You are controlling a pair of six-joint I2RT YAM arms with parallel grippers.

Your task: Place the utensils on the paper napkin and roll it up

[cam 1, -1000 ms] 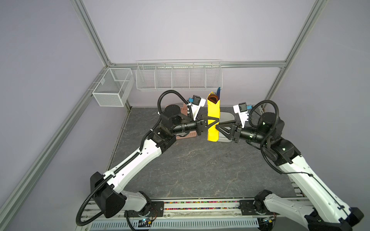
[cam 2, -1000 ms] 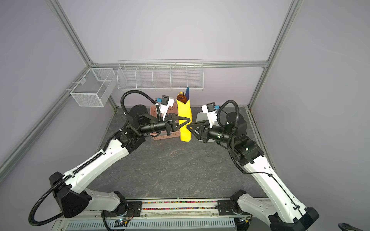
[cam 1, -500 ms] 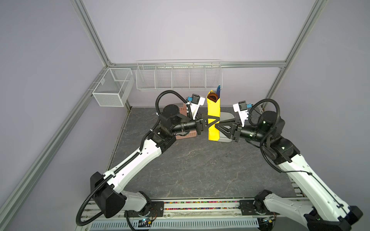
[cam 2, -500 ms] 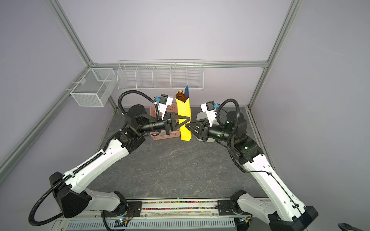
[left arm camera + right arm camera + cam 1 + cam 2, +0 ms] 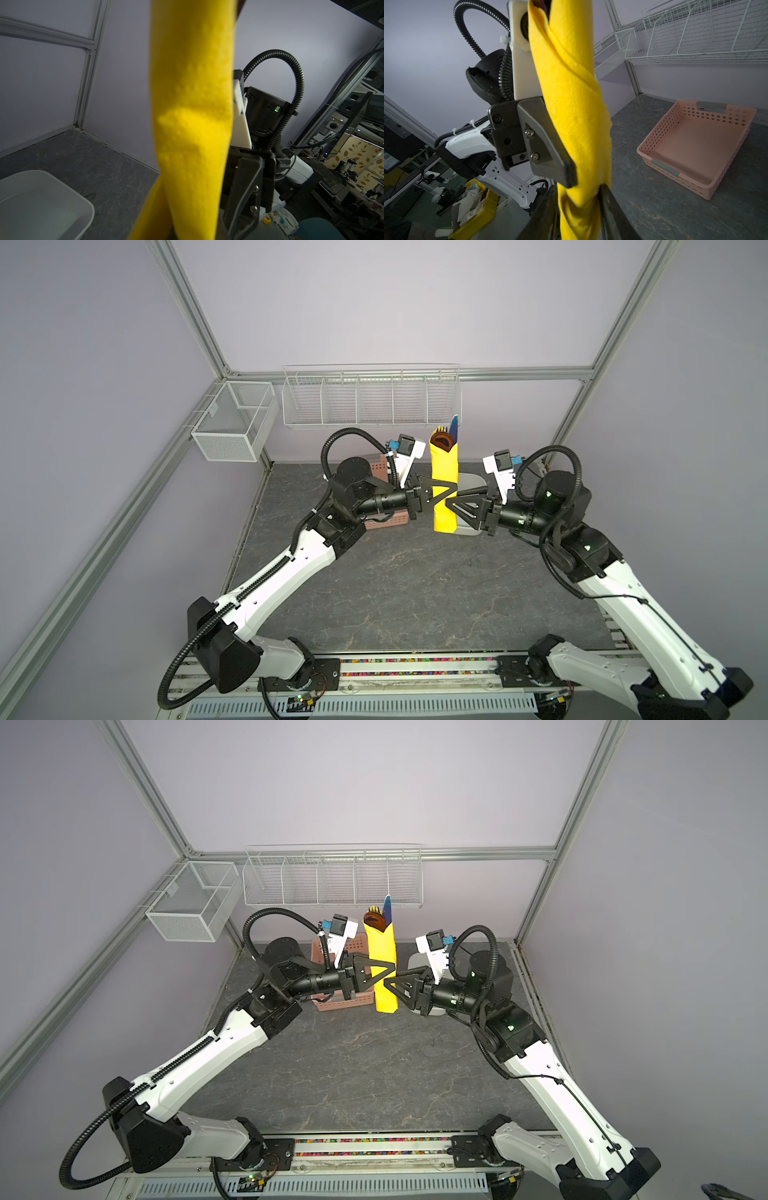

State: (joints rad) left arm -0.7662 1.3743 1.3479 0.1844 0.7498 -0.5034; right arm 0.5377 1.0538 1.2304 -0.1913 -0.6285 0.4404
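The paper napkin (image 5: 444, 472) (image 5: 384, 952) is a bright yellow roll held upright above the table. The utensils' dark heads (image 5: 443, 439) (image 5: 376, 916) stick out of its top, and their handles are hidden inside. My left gripper (image 5: 451, 488) (image 5: 390, 969) is shut on the roll's middle from the left. In the left wrist view the napkin (image 5: 191, 124) hides those jaws. My right gripper (image 5: 452, 504) (image 5: 387, 984) (image 5: 579, 207) comes from the right just below it. Its fingers (image 5: 610, 212) stand part open around the napkin (image 5: 571, 93).
A pink perforated basket (image 5: 386, 523) (image 5: 336, 1004) (image 5: 695, 145) stands on the table behind the left arm. A white tub (image 5: 471, 480) (image 5: 41, 197) stands behind the right gripper. White wire racks (image 5: 370, 402) hang on the back wall, and a mesh basket on the left wall.
The right gripper's jaws have shifted slightly on the lower part of the roll. The roll stays upright between both grippers, and the left arm has held still.
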